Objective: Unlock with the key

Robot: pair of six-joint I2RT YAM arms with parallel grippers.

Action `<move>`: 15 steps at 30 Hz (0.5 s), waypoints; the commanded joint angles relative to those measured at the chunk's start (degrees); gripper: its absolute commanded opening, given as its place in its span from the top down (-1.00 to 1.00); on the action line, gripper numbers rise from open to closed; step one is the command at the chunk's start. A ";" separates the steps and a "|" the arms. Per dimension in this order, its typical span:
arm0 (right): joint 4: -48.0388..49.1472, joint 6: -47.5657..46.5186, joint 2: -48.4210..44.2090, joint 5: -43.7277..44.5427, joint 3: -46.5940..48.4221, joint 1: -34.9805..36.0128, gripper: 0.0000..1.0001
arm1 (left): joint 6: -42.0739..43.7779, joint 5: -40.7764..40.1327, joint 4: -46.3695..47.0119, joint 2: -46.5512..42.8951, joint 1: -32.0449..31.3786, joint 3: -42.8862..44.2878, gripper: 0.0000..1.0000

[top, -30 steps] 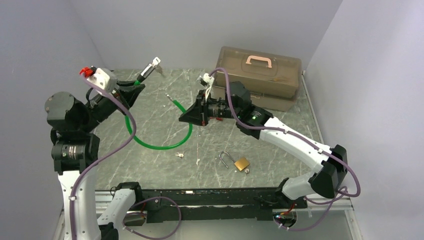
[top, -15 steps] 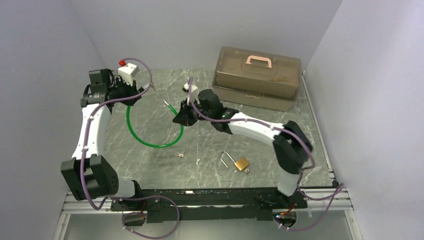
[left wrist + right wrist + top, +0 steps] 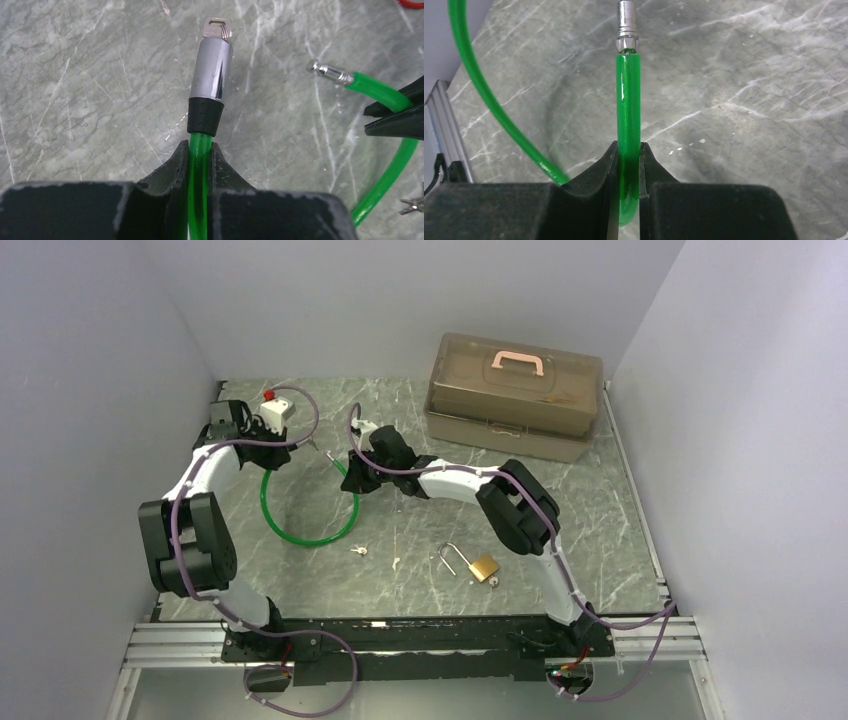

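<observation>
**Item 1: task object.** The key (image 3: 217, 28) is seated in the far end of the chrome lock barrel (image 3: 211, 70); only its head shows. The barrel projects straight ahead of the left gripper (image 3: 199, 150), with its long axis in line with the fingers.

**Item 2: left gripper.** Its jaws are closed nearly to touching, clamping the green cable (image 3: 199, 165) just behind the barrel's black collar.

**Item 3: governing relation.** The cable's pin end (image 3: 327, 71) is out of the barrel, ahead and to the right of the left gripper, clearly apart from it. The right gripper (image 3: 628, 150) is nearer and pinches the cable just behind the pin, jaws narrowed onto it. The pin points straight ahead of those fingers. Judgement: the cable lock appears released, so any further key work falls to the left side, though both grippers are occupied.

**Item 4: surroundings.**
- A brass padlock (image 3: 482, 567) with raised shackle lies on the table (image 3: 600, 530), well behind both grippers toward the arm bases.
- A small metal item (image 3: 358, 550) lies nearer; too small to identify.

**Item 5: containers.** 1 toolbox (image 3: 515, 390) stands beyond the right gripper, lid down. Contents cannot be determined.
</observation>
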 commanded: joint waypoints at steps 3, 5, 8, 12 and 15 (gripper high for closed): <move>-2.56 0.17 3.34 1.93 3.86 -0.41 0.96 | 2.22 -1.32 4.62 3.05 0.18 0.56 0.71; -3.06 0.20 4.25 2.40 4.03 -0.55 0.94 | 2.61 -0.91 3.77 3.69 0.09 0.43 0.59; -3.66 0.41 5.54 2.62 4.35 -0.83 0.92 | 3.09 -0.52 2.48 4.20 0.00 0.02 0.48; -4.87 0.67 7.14 2.27 5.55 -1.11 0.90 | 3.90 1.54 -1.30 4.40 -0.09 0.81 0.22; -6.15 0.33 8.10 2.67 6.17 -1.14 0.89 | 4.14 2.17 -4.63 3.69 -0.08 1.39 0.13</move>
